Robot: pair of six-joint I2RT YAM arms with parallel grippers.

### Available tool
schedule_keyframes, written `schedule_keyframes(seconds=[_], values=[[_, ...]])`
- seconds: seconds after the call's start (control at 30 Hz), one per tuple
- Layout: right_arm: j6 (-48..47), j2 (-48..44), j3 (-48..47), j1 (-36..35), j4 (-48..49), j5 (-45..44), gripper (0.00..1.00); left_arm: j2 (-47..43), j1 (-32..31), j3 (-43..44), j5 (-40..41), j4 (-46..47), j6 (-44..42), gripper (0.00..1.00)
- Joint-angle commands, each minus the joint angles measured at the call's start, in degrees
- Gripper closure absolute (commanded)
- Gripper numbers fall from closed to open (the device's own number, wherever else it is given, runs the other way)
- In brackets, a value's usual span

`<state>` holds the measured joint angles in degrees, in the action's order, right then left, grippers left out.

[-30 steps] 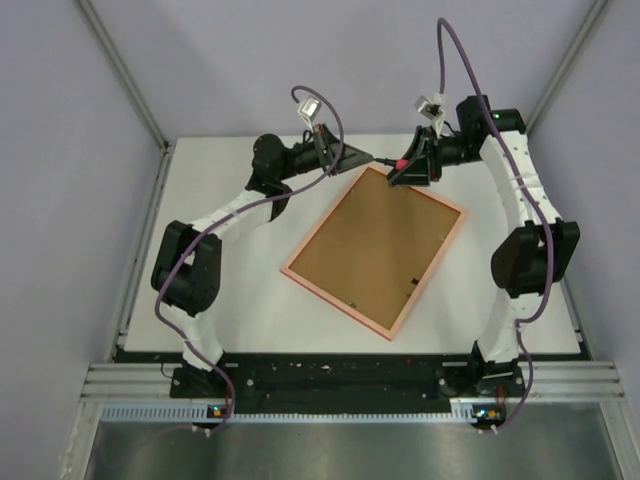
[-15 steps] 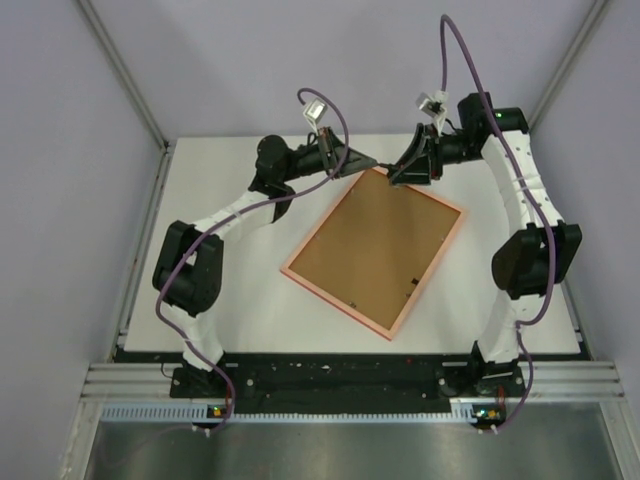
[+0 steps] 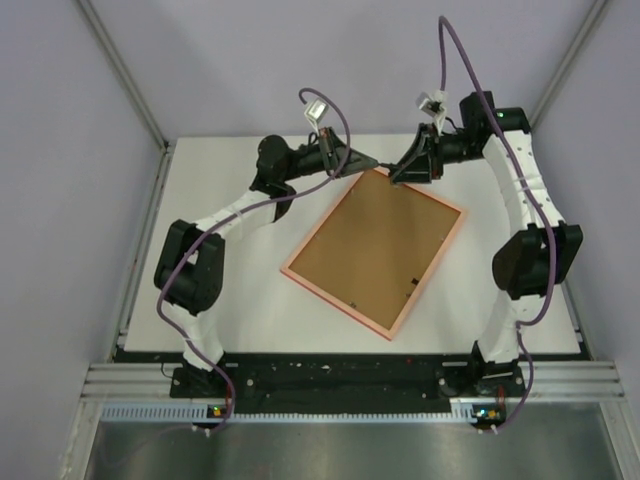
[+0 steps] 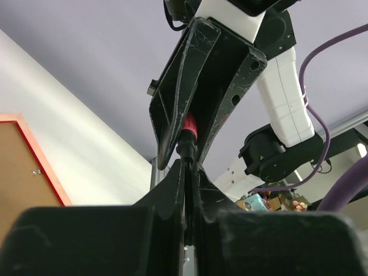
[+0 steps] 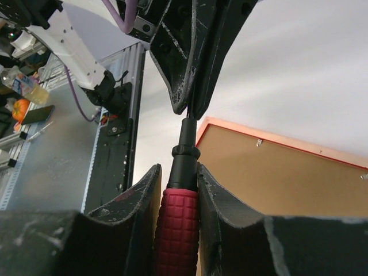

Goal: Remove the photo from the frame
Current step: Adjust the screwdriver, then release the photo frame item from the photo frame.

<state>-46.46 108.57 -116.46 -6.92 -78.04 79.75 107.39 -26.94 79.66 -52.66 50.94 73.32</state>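
On the table (image 3: 250, 310), the frame (image 3: 375, 250) face down, brown-backed, red-rimmed; both jaws tight on one red-handled tool (image 5: 179, 224).

Nothing readable in any of these views, tbh. No legible text, label, brand or number anywhere, and the back of the frame (image 3: 375, 250) is plain brown.

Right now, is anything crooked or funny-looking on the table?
The frame lies back-up and crooked to the table's edges. Odder: both claws pinch one red-handled tool by the frame's far corner, the right claw on the handle, the left claw on the black tip.
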Motion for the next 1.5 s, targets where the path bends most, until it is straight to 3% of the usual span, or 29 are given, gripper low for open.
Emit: schedule_keyframes(seconds=[0.0, 0.07, 0.17, 0.27, 0.3, 0.5, 0.57, 0.6, 0.7, 0.87, 1.0, 1.2, 1.47], values=[[-2.9, -2.8, -2.7, -1.6, -7.8, 15.0, 1.0, -0.3, -0.7, 2.4, -1.7, 2.9, 1.8, 0.79], [-2.4, -2.7, -2.7, -1.1, -7.5, 14.9, 1.0, -0.4, -0.7, 2.7, -1.8, 2.2, 1.4, 0.49], [-1.7, -1.9, -1.8, 1.5, -7.7, 14.9, 1.0, -0.9, 0.0, 3.0, -2.3, 0.0, 0.2, 0.15], [-1.2, -0.6, -1.2, 5.1, -8.0, 15.0, 1.0, -1.5, 1.8, 3.2, -2.6, -0.1, -0.2, 0.1], [-1.0, -0.3, -1.2, 6.1, -8.0, 14.9, 1.0, -1.6, 2.3, 3.3, -2.8, -0.7, -0.7, 0.02], [3.0, 1.6, -2.0, 6.7, -7.8, 9.0, 1.0, -2.2, 3.8, 5.9, -3.6, -11.7, -8.4, 0.02], [9.9, 2.0, -2.9, 6.7, -4.3, 1.7, 1.0, -2.5, 4.8, 8.3, -3.9, -19.1, -14.9, 0.02], [14.9, 1.5, -1.7, 6.7, -0.3, -1.1, 1.0, -2.9, 5.1, 10.9, -3.3, -27.9, -21.1, 0.02], [27.4, -3.6, 7.1, 6.7, 13.8, -20.4, 1.0, -3.4, 5.1, 19.2, 6.7, -58.4, -47.1, 0.02], [27.2, -3.9, 8.5, 6.7, 10.8, -36.7, 1.0, 2.3, 4.6, 26.0, 23.2, -78.2, -65.7, 0.02], [25.9, -5.6, 11.6, 6.7, 8.7, -46.1, 1.0, 6.6, 3.1, 27.4, 34.0, -82.0, -74.9, 0.03], [21.6, -10.8, 17.1, 6.7, 9.0, -67.2, 1.0, 10.3, -3.0, 27.3, 49.0, -81.3, -86.0, 0.03], [11.0, -11.2, 17.8, 8.3, -0.7, -79.6, 1.0, 15.5, -8.2, 28.0, 60.4, -79.5, -91.2, 0.02]])
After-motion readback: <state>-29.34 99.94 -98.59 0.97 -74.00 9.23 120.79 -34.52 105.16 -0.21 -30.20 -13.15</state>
